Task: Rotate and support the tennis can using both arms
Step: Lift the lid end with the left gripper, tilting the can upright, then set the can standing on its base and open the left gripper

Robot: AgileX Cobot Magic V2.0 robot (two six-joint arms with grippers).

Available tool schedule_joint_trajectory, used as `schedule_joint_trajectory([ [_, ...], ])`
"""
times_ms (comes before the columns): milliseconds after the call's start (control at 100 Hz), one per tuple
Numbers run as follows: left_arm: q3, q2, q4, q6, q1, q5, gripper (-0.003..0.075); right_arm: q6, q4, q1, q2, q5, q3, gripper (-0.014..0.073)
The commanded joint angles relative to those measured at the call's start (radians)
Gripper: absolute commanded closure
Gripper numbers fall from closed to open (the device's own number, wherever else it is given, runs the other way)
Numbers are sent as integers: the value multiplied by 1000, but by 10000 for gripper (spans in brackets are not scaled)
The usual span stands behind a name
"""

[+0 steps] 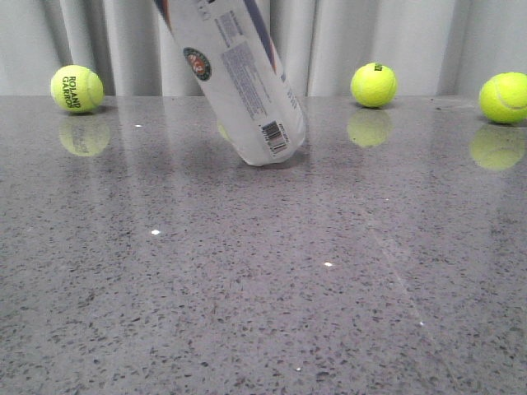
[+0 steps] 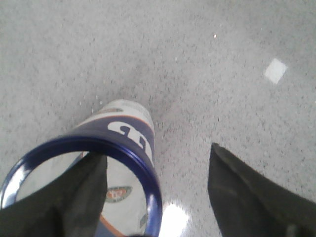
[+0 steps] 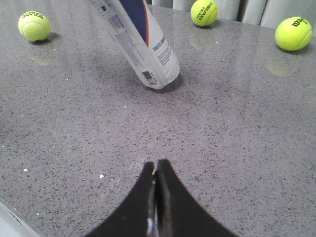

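The tennis can (image 1: 247, 90) leans steeply, its barcode end resting on the table and its upper part running out of the front view's top. In the left wrist view I look down its dark blue rim (image 2: 150, 170) and into the open mouth. My left gripper (image 2: 157, 152) is part open: one black finger (image 2: 84, 187) is inside the mouth, the other finger (image 2: 237, 187) is outside, apart from the rim. My right gripper (image 3: 156, 163) is shut on nothing, high over the table and well short of the can (image 3: 143, 44). Neither gripper shows in the front view.
The grey speckled table (image 1: 247, 288) carries three yellow tennis balls along its far edge: one at the left (image 1: 76, 88), one right of centre (image 1: 374, 85), one at the far right (image 1: 504, 97). A pale curtain hangs behind them.
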Motion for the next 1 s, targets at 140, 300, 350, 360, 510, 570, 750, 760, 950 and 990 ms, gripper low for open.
schedule_joint_trajectory([
  [140,-170,58,-42,-8,-61,15,290,-6,-7,-4,10,-83,-22,662],
  [300,-253,113,-39,-8,-83,11,290,-6,-7,-4,10,-83,-22,662],
  [350,-270,123,-39,-8,-85,7,290,-6,-7,-4,10,-83,-22,662],
  [360,-270,123,-39,-8,-85,4,290,-6,-7,-4,10,-83,-22,662],
  [510,-280,130,-38,-8,-85,-34,290,-6,-7,-4,10,-83,-22,662],
  [570,-280,130,-38,-8,-85,-52,290,-6,-7,-4,10,-83,-22,662],
  [750,-280,122,-40,-8,-85,-93,328,-6,-7,-4,10,-83,-22,662],
  [760,-280,122,-40,-8,-85,-94,338,-6,-7,-4,10,-83,-22,662],
  [950,-280,108,-48,-8,-85,-108,597,-6,-7,-4,10,-83,-22,662],
  [990,-280,104,-53,-8,-85,-106,671,-6,-7,-4,10,-83,-22,662],
])
